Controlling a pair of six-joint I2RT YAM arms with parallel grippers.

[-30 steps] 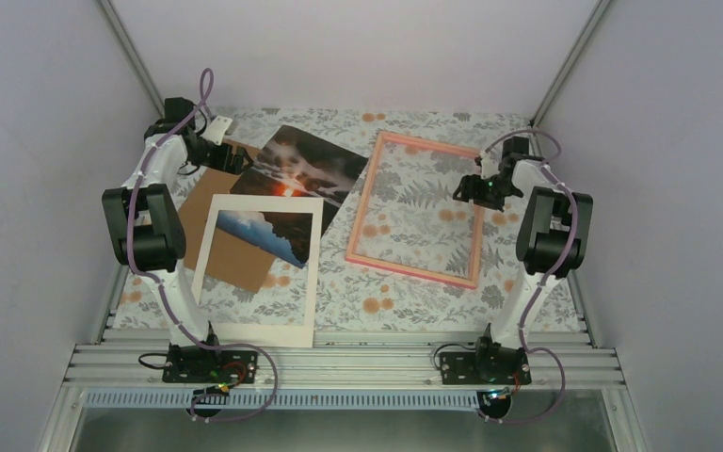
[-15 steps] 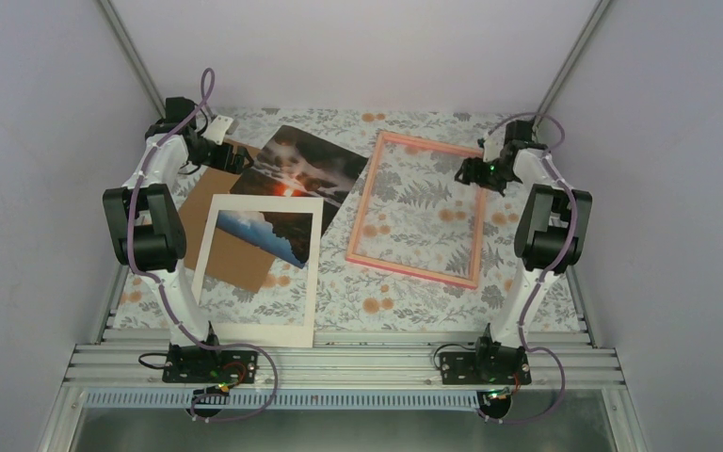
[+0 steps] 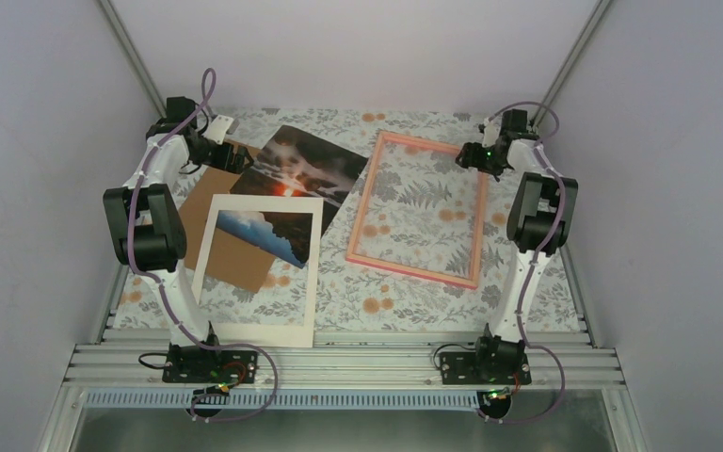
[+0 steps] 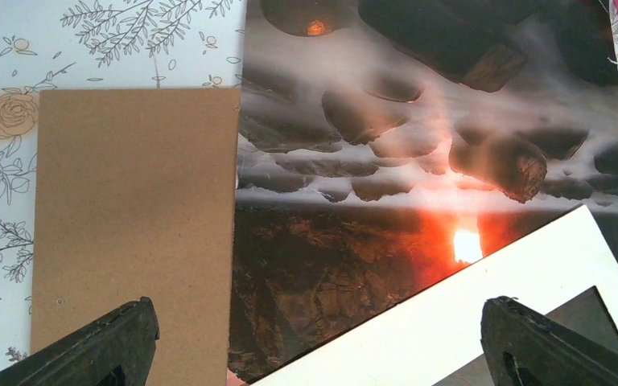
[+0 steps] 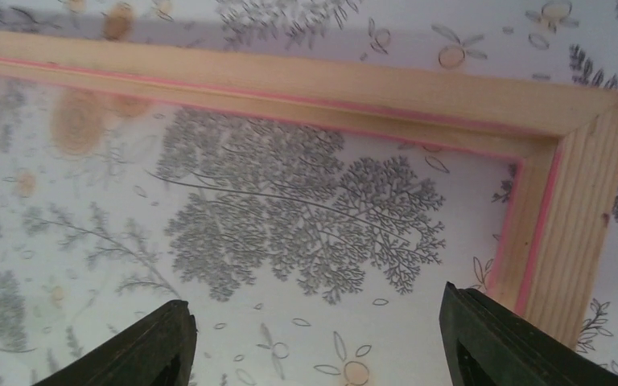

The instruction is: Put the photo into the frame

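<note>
Mat first: white card mat (image 3: 259,268) w/ rectangular window lies nearest the arm bases on the floral-cloth counter (image 3: 405,301). Its far edge overlaps the near corner of the photo (image 3: 306,169), a glossy dark sunset print w/ orange-red sun. Plain brown board (image 3: 218,221) sits partly under the mat, left of the photo. Pink-edged rectangular frame (image 3: 412,270) w/ clear pane lies flat to the right, apart from the photo.

Photo is prob. light, thin, floppy & slick. It lies flat, so it's hard to pinch from above. Best bet: take a free far or left edge, slide it out from under the mat, avoid creasing.

Left pincer (image 4: 314,354) hangs spread wide above the board/photo seam, holding nothing. Right pincer (image 5: 314,338), jaws well apart & empty, hovers over the frame's far right corner, touching nothing as far as visible.
</note>
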